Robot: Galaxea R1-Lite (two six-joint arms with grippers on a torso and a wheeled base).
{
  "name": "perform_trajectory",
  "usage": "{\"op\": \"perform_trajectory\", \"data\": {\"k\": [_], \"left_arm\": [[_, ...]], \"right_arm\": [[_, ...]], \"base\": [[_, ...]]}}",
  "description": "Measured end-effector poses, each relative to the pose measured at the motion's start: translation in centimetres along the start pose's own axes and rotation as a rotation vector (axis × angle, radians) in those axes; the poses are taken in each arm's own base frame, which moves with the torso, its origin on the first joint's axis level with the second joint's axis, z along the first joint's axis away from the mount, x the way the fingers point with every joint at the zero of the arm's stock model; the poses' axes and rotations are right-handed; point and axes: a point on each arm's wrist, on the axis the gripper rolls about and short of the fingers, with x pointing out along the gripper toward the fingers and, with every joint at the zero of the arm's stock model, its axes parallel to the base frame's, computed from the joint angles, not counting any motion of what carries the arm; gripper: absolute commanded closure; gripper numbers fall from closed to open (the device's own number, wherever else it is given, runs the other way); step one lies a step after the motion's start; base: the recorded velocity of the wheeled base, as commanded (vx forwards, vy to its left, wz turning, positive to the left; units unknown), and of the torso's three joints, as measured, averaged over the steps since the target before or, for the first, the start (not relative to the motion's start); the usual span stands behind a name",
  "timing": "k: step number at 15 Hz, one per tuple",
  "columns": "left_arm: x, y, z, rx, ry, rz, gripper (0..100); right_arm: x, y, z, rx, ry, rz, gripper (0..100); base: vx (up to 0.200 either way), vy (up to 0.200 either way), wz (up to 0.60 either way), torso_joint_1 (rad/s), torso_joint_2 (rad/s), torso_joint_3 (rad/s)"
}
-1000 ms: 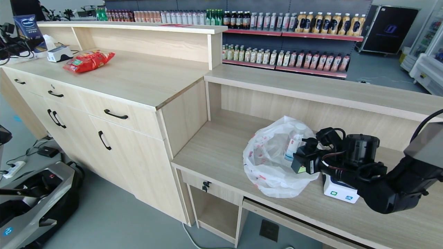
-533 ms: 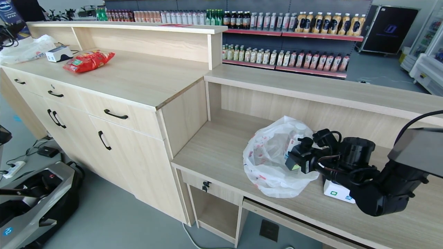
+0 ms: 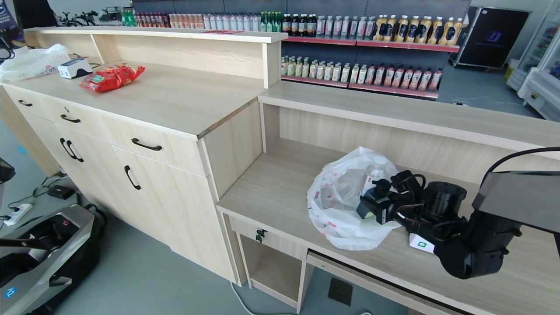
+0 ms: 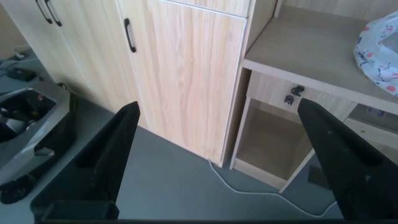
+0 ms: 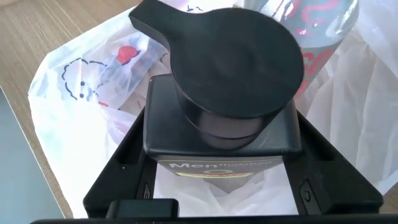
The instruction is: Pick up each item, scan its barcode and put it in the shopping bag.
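Our right gripper point(image 3: 371, 206), clamped on a black-capped bottle point(image 5: 236, 68), hangs at the three o'clock rim of the shopping bag point(image 3: 332, 205) on the desk point(image 3: 280, 188). Base end foremost, the bottle points toward nine o'clock, where we judge the bag's open mouth waits below.

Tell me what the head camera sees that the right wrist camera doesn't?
Head view alone: the red snack packet on the tall counter, the drink shelves behind, and the white scanner box on the lower desk. Right wrist view alone: the lettering on the container clamped in the right gripper. Both: the white shopping bag, the clear bottle inside it, and the right gripper at the bag's opening.
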Motion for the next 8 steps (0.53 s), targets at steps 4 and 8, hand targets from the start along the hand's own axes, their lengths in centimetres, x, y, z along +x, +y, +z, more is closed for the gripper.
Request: {"op": "perform_trajectory", "data": {"k": [4,8], "left_arm": [[0.0,0.0,0.0,0.000,0.000,0.000,0],[0.0,0.0,0.0,0.000,0.000,0.000,0]], "right_arm": [[0.4,-0.3,-0.8,-0.035,0.013,-0.006,100],[0.7,-0.5,-1.4,-0.037,0.024,-0.007,100]], "base": [[0.000,0.000,0.00,0.000,0.00,0.000],[0.000,0.000,0.00,0.000,0.00,0.000]]}}
